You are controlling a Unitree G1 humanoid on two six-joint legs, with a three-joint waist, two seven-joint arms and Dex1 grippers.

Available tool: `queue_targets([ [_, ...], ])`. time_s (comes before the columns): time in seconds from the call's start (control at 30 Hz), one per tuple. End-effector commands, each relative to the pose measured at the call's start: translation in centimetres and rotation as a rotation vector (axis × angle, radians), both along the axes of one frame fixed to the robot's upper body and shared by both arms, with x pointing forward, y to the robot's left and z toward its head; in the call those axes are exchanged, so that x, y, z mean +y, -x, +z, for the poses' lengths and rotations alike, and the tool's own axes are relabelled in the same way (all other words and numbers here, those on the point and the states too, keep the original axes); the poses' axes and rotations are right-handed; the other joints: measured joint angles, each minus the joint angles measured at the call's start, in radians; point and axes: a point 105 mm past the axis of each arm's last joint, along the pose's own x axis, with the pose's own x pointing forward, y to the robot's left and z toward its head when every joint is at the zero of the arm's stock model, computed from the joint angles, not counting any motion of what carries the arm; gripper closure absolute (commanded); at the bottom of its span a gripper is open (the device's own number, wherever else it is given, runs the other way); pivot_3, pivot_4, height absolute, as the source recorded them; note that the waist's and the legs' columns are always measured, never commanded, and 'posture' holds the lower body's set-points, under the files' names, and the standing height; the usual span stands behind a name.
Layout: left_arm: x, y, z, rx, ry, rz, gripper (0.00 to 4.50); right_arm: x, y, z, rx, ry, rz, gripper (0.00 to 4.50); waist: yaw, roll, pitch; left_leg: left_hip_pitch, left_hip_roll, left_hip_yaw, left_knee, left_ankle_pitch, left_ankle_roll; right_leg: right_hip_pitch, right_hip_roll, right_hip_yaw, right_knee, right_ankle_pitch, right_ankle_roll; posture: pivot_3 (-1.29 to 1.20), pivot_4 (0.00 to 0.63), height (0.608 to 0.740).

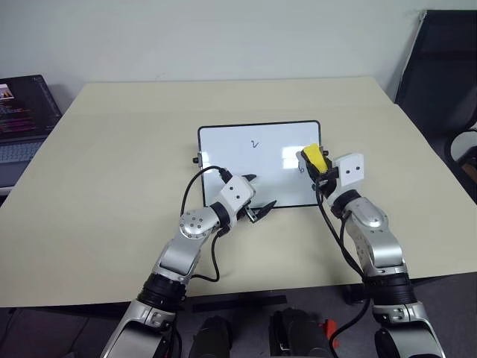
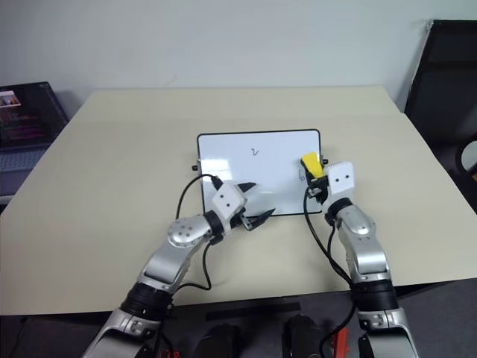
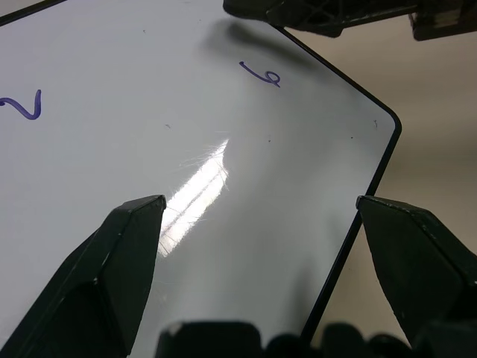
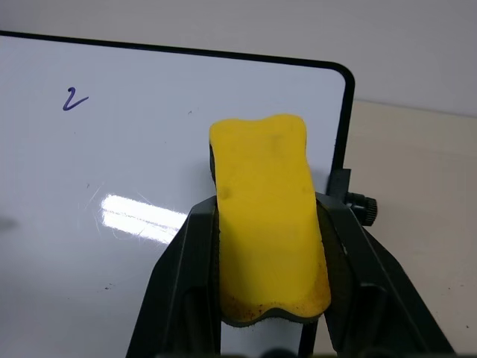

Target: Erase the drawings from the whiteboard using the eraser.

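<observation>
The whiteboard (image 1: 246,160) lies mid-table; the right gripper (image 1: 316,165), clamped on the yellow eraser (image 1: 314,158), hangs over its right edge, while the left gripper (image 1: 258,200) gapes apart at its near edge

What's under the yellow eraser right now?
The yellow block eraser, clamped in the right gripper, sits over the glossy white black-framed whiteboard near its right edge. One small purple squiggle lies beside it; anything directly beneath is covered.
</observation>
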Motion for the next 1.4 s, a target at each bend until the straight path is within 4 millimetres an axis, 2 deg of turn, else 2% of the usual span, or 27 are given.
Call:
queue_targets([
  [0.03, -0.2, -0.1, 1.4, -0.056, 0.022, -0.001, 0.00, 0.8, -0.8, -0.2, 0.012, 0.029, 0.014, 3.21, 0.000, 0.000, 0.000, 0.000, 0.000, 0.000, 0.000, 0.000, 0.000, 0.000, 0.000, 0.000, 0.000, 0.000, 0.000, 0.00, 0.150, 0.740],
  [0.13, -0.3, -0.2, 1.5, -0.063, 0.025, -0.002, 0.00, 0.6, -1.2, -1.7, 0.061, 0.078, 0.002, 3.21, -0.002, 0.000, 0.000, 0.001, 0.000, 0.000, 0.000, 0.000, 0.000, 0.000, 0.000, 0.000, 0.001, 0.000, 0.000, 0.00, 0.150, 0.740],
  [0.3, 0.0, -0.3, 1.8, -0.075, 0.022, 0.009, 0.00, -0.3, -1.2, -2.7, 0.114, 0.074, -0.032, 3.21, -0.003, 0.000, 0.000, 0.003, 0.000, 0.000, 0.001, 0.000, 0.000, 0.002, 0.000, 0.000, 0.002, 0.000, 0.000, 0.00, 0.150, 0.740],
  [0.7, 0.9, -0.5, 1.5, -0.076, 0.012, 0.033, 0.00, -2.2, 1.6, -5.1, 0.172, 0.174, -0.031, 3.21, -0.001, 0.000, -0.001, 0.013, 0.000, 0.000, 0.001, 0.000, 0.000, 0.013, 0.000, 0.000, -0.001, 0.000, 0.000, 0.00, 0.150, 0.740],
  [0.87, 1.2, -0.5, 1.4, -0.074, 0.009, 0.040, 0.00, -2.8, 2.2, -5.4, 0.179, 0.211, -0.023, 3.21, -0.003, 0.000, -0.001, 0.015, 0.000, 0.000, 0.001, 0.000, 0.000, 0.014, 0.000, 0.000, -0.001, -0.001, -0.002, 0.00, 0.150, 0.740],
  [0.97, 1.3, -0.5, 1.3, -0.072, 0.009, 0.044, 0.00, -2.7, 2.0, -4.8, 0.160, 0.205, -0.018, 3.21, -0.002, 0.000, -0.001, 0.014, 0.000, 0.000, 0.001, 0.000, 0.000, 0.014, 0.000, 0.000, -0.001, -0.001, -0.001, 0.00, 0.150, 0.740],
  [1.03, 1.2, -0.5, 1.3, -0.071, 0.009, 0.043, 0.00, -2.2, 1.5, -3.6, 0.116, 0.172, -0.015, 3.21, -0.003, 0.000, -0.001, 0.014, 0.000, 0.000, 0.000, 0.000, 0.000, 0.014, 0.000, 0.001, -0.001, 0.000, -0.001, 0.00, 0.150, 0.740],
  [1.2, 0.9, -0.4, 1.3, -0.070, 0.011, 0.039, 0.00, 0.0, 0.3, -1.3, 0.011, 0.132, 0.036, 3.21, -0.005, 0.000, 0.000, 0.014, 0.000, 0.000, 0.000, 0.000, 0.000, 0.014, 0.000, 0.000, -0.001, -0.001, -0.001, 0.00, 0.150, 0.740],
  [1.4, 1.0, -0.6, 1.4, -0.075, 0.008, 0.042, 0.00, 2.5, -1.0, -0.4, -0.030, 0.140, 0.084, 3.21, -0.003, 0.000, 0.000, 0.011, 0.000, 0.000, -0.002, 0.000, 0.000, 0.010, 0.000, 0.000, -0.002, -0.001, 0.000, 0.00, 0.150, 0.740],
])
